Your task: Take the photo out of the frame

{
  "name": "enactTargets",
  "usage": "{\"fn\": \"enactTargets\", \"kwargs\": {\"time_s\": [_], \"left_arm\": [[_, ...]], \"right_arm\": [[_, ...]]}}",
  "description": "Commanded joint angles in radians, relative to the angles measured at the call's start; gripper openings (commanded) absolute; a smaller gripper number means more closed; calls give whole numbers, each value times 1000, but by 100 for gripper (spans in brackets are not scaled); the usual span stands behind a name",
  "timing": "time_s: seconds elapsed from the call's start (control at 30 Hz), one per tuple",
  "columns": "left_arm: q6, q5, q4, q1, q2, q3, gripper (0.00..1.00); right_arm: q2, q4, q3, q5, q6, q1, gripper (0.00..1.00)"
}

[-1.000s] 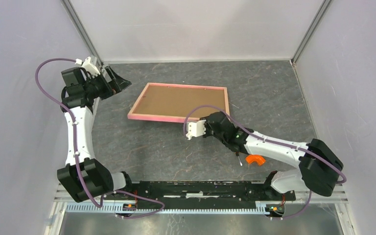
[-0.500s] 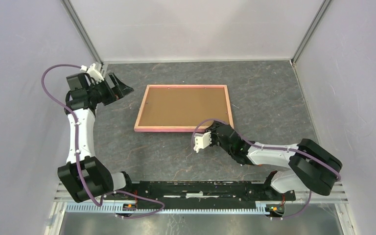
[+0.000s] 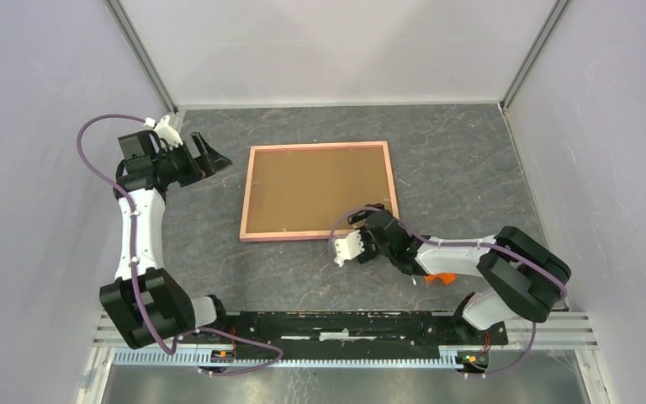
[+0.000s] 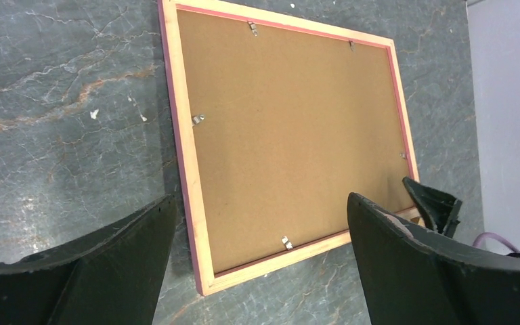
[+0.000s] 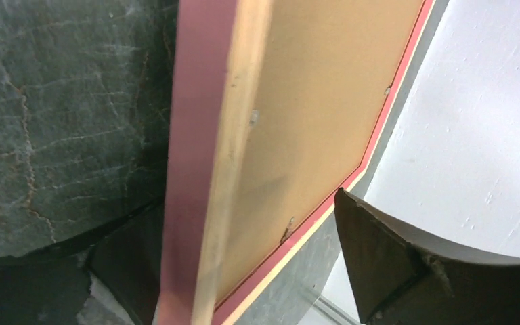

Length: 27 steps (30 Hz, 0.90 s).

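Large rectangular picture frame with pink rim and brown fibreboard back [image 3: 320,189] lies back-up about mid-table on the dark grey marbled tabletop [image 3: 471,168], long sides running left-right. The photo is not visible, hidden under the back board. Small metal retaining tabs [image 4: 198,119] sit along the inner edge of the back, several in the left wrist view, some bent up off the board. Right gripper [image 3: 378,225] is at the frame's near right corner. In the right wrist view the pink rim and bare wood edge [image 5: 298,122] run up between its two black fingers [image 5: 406,264], with the jaws spread. The right finger stands clear of the frame with a gap of table and wall showing; the left finger sits low beside the rim, and contact there cannot be told. Nothing is clamped. Left gripper [image 3: 210,156] is off the frame's far left corner, apart from it, jaws spread wide and holding nothing. In its own view [image 4: 261,203] the frame shows whole between the two fingers. Small orange piece [image 3: 442,278] lies on the table under the right forearm, well apart from the frame. A purple cable [image 3: 92,143] loops off the left arm.
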Motion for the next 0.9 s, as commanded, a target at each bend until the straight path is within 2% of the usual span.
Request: {"fn": "enactTargets", "kwargs": {"time_s": [0.0, 0.23, 0.57, 0.7, 0.77, 0.87], "left_arm": [[80, 24, -8, 1, -9, 4, 100], [115, 5, -19, -2, -6, 8, 100], [184, -40, -27, -21, -48, 5, 100], [185, -93, 4, -57, -99, -14, 100], [245, -157, 9, -89, -130, -20, 100], [281, -238, -25, -131, -143, -10, 100]], "right_arm": [[-50, -158, 101, -120, 56, -22, 96], [-36, -479, 335, -367, 176, -100, 98], [-85, -602, 366, -430, 210, -245, 98], [-130, -676, 392, -550, 376, -333, 98], [-147, -730, 404, -603, 480, -378, 98], [-188, -758, 366, -610, 621, -415, 95]]}}
